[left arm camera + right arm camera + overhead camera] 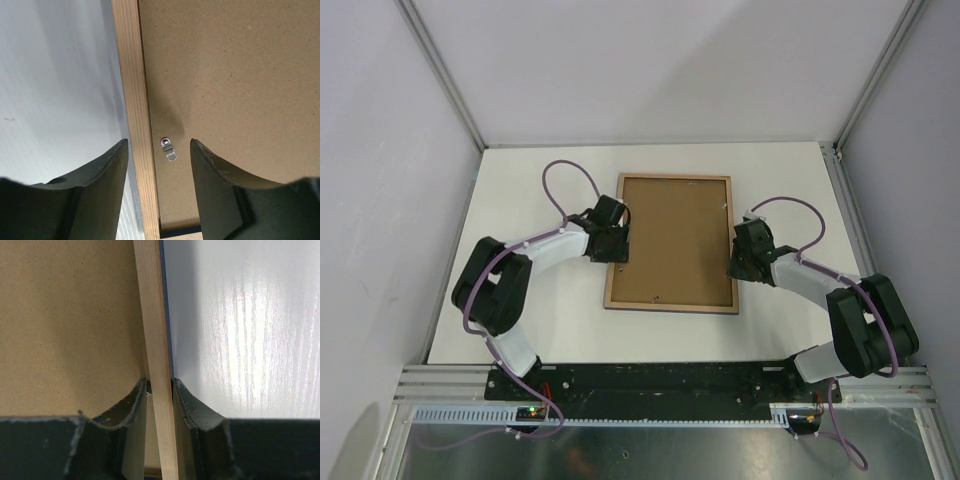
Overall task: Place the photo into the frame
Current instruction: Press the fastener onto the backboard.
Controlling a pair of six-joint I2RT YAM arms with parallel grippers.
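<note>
The frame (pixel 670 305) lies face down on the white table, light wood back up, with a brown backing board (pixel 675 240) filling it. The photo is hidden. My left gripper (pixel 617 240) is over the frame's left rail. In the left wrist view it (pixel 159 145) stands open, straddling the wooden rail (pixel 135 100) and a small metal turn clip (pixel 169 148) on the board (pixel 230 75). My right gripper (pixel 738 262) is at the frame's right rail. The right wrist view shows it (pixel 160 385) shut on that rail (pixel 155 330), one finger over the board (pixel 65 315), the other outside.
White table (pixel 540 330) bounded by grey walls on three sides and an aluminium rail (pixel 660 385) at the near edge. A thin navy edge of the frame (pixel 162 300) shows beside the rail. Purple cables (pixel 565 175) loop above both arms.
</note>
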